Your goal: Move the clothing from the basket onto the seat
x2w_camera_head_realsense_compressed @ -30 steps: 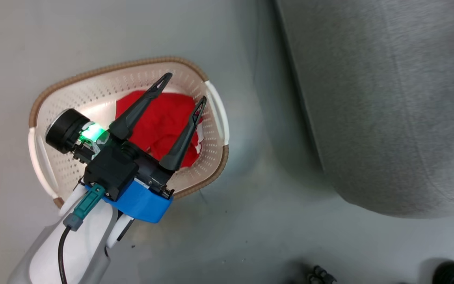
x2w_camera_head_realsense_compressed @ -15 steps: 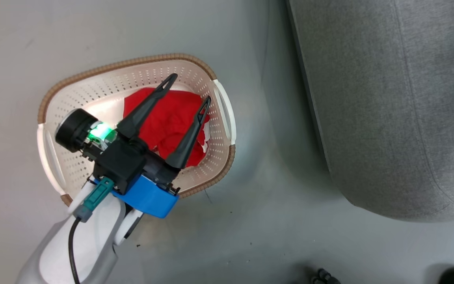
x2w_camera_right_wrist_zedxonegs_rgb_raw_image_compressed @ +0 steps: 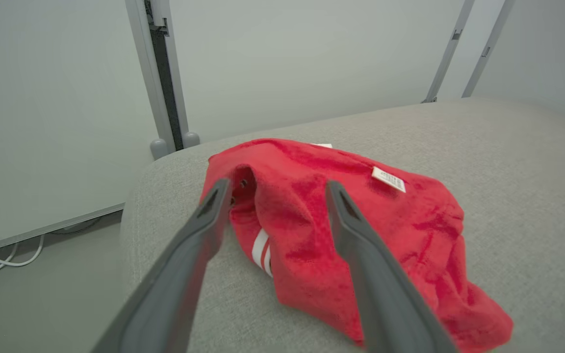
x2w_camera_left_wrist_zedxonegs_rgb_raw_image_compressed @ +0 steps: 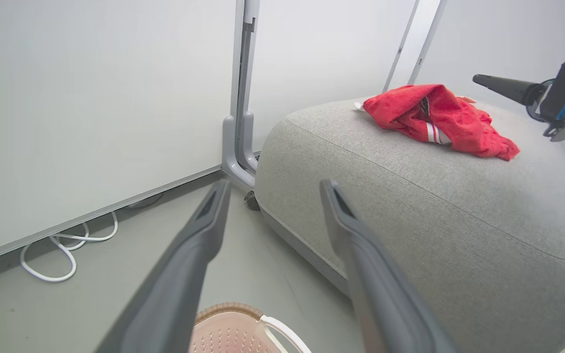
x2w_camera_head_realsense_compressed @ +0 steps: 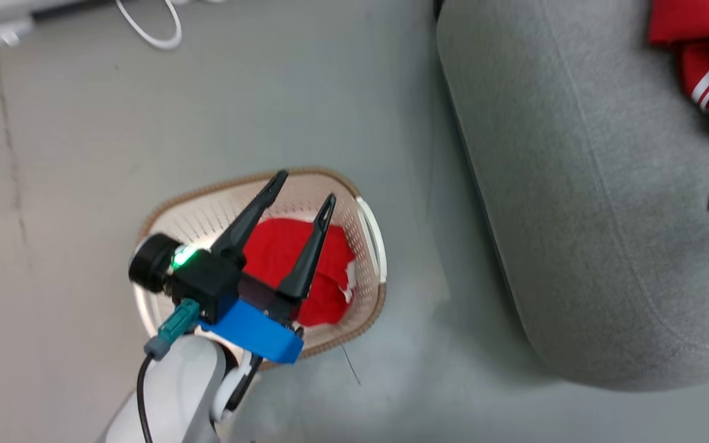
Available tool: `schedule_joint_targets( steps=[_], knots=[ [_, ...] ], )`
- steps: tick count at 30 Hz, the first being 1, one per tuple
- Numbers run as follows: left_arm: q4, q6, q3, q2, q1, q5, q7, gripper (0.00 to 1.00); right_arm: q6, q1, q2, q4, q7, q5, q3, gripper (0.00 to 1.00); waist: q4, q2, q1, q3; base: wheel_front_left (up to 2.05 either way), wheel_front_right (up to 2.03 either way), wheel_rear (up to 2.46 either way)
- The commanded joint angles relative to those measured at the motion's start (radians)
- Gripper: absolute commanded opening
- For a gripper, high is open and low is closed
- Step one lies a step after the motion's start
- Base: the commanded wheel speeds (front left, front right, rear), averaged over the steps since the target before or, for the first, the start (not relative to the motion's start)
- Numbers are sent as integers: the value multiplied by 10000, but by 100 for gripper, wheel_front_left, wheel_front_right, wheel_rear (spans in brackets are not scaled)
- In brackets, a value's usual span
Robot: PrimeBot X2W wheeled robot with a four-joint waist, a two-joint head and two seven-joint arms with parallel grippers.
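One soft red fabric garment [x2w_camera_head_realsense_compressed: 271, 249] with white trim sits crumpled inside the cream-white perforated plastic basket [x2w_camera_head_realsense_compressed: 194, 215]; a second red garment [x2w_camera_right_wrist_zedxonegs_rgb_raw_image_compressed: 410, 220], striped, lies well apart from the basket, up on the big light grey upholstered seat [x2w_camera_head_realsense_compressed: 576, 215] just beside the basket; left hand [x2w_camera_head_realsense_compressed: 306, 186] hovers above the basket, fingers spread, nothing in them; right hand [x2w_camera_right_wrist_zedxonegs_rgb_raw_image_compressed: 276, 183] is likewise spread and empty, over the seat piece; looks light, floppy and grippy to me, so I'd pinch a raised fold mid-heap and watch for it dangling and snagging the basket's rim.
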Motion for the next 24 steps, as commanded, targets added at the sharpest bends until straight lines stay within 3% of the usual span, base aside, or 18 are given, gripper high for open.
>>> schedule_joint_targets(
  steps=[1,14,24],
  knots=[
    [131,-59,216,-133,377,-63,-48,100,1,574,117,-208,-35,131,222,100,390,0,0,-1275,0,0,0],
    [1045,-67,1946,-907,2686,-213,-48,100,1,4139,1042,-2318,453,713,2011,100,1179,0,0,-4081,0,0,0],
    [1835,-69,3072,-1148,3306,-147,-41,100,1,6197,1483,-4328,1188,914,2596,100,1858,0,0,-4895,0,0,0]
  ],
)
